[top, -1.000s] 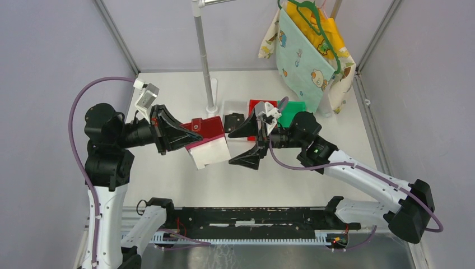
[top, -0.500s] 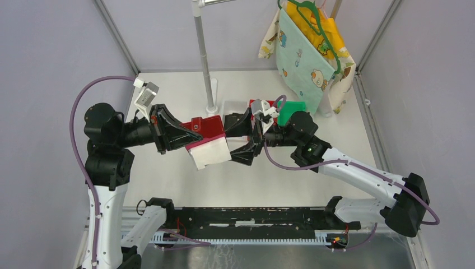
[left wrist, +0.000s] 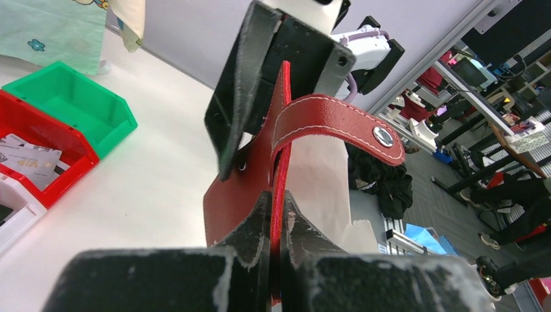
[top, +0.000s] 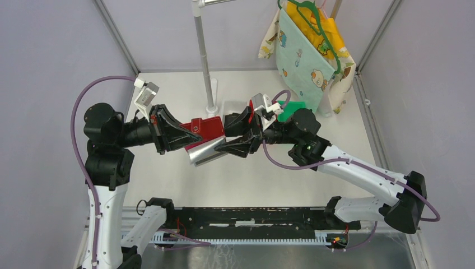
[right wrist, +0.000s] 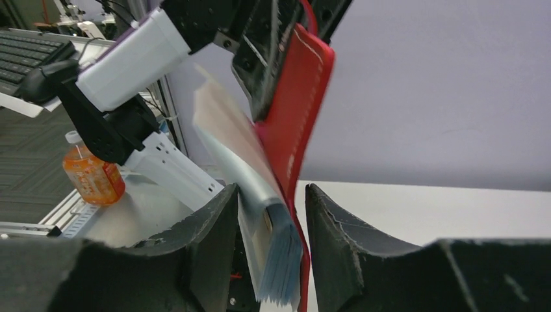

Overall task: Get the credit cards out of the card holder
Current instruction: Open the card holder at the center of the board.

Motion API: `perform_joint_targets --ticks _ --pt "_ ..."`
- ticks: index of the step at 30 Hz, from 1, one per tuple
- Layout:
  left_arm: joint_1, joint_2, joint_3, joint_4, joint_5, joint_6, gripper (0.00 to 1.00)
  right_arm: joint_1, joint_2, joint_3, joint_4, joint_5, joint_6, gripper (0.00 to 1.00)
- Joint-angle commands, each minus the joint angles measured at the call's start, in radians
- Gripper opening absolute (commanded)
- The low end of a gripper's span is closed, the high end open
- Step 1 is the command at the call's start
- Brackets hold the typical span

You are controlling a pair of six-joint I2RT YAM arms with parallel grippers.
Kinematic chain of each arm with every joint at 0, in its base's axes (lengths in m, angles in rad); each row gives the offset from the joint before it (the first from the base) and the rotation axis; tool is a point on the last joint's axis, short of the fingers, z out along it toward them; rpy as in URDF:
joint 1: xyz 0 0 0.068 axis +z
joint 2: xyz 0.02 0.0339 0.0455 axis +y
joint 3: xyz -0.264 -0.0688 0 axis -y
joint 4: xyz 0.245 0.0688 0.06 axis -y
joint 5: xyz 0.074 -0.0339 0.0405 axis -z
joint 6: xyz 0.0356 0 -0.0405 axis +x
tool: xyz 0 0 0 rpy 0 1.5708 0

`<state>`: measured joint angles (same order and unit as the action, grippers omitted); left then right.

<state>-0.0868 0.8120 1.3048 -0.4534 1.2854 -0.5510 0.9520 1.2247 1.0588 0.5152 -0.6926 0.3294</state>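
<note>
Card holder (top: pixel 208 128) is pinched by its red cover in left fingers (left wrist: pixel 250 227), its sleeves (right wrist: pixel 274 250) between spread right fingers (right wrist: pixel 344 244).

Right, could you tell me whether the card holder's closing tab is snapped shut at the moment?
No, in the left wrist view the card holder has its closing tab sticking out loose, with the metal snap unfastened.

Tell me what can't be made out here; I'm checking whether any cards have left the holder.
- Cards inside the holder: top view, too small, and the right claw overlaps the sleeves; right wrist view, sleeves blurred.
- Right claw's grip: right wrist view, contact with the sleeves unclear.
- Red bin contents: left wrist view, cut off by the left edge.
</note>
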Motion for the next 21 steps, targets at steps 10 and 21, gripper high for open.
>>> perform_joint_targets --ticks 10,21 --pt "-0.001 -0.003 0.036 0.055 0.028 -0.051 0.03 0.04 0.021 0.117 0.052 -0.011 0.064 0.18" --pt "-0.001 0.031 0.111 -0.088 -0.027 0.136 0.99 0.035 0.015 0.109 0.063 0.005 0.151 0.0"
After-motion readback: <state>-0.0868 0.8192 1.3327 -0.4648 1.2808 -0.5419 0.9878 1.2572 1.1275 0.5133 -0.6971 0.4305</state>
